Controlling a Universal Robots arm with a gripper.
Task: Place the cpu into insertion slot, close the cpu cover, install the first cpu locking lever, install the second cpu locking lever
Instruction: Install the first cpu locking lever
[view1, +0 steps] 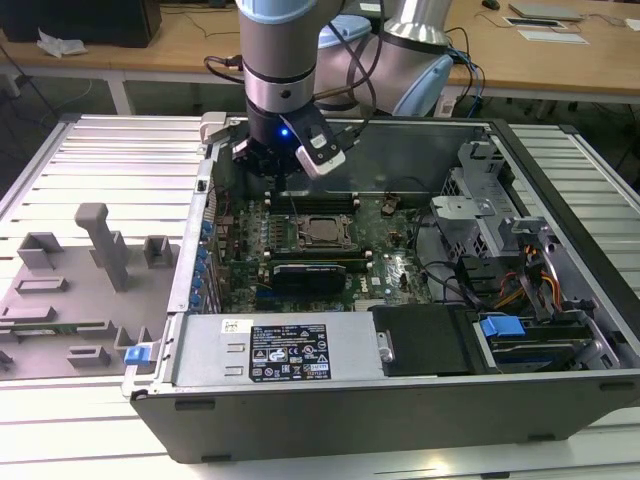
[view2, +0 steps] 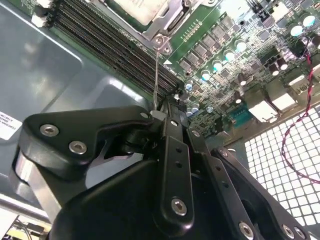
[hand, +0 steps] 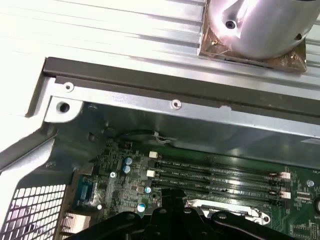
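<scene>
Black jointed claw clenched on a thin, bright steel wire lever. The rod runs straight from the fingertips to a screw at the socket corner. Flat square cpu, dull silver-grey top, sits in the socket on the green motherboard. Thin dark metal cpu cover rims it, lying flat. Long black ribbed memory slots just beside the socket. Open grey sheet-steel computer case rests on the ribbed metal tabletop.
</scene>
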